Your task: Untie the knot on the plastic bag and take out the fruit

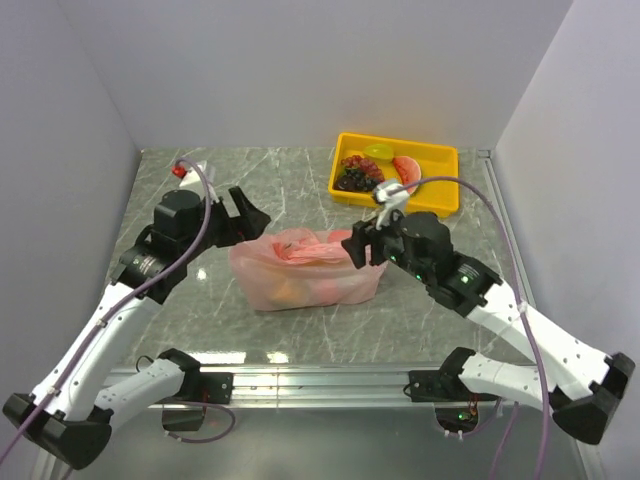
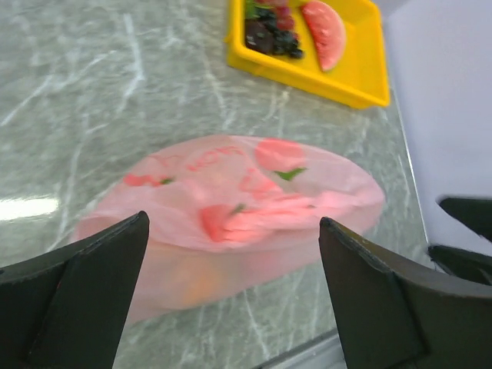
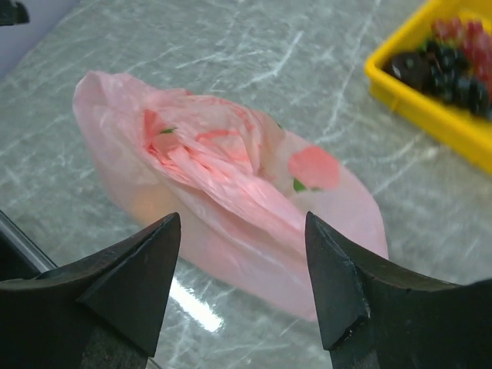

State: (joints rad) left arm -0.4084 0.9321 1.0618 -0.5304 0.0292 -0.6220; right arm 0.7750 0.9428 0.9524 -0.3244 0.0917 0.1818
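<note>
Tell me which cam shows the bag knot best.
Right wrist: the knot sits close and centred, its bunched folds visible atop the plastic bag. Left wrist shows it blurred; top external shows it small.

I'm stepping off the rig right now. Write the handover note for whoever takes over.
Left gripper: open, empty, by the left end of the plastic bag.
Right gripper: open, empty, by the bag's right end.
The bag lies closed between the two arms, nearer their bases than the yellow tray. The knot is bunched on top.
Fruit: inside the bag, seen only as an orange blur through the plastic.
Done: nothing that shows.
Left: untie the knot, take out the fruit.
</note>
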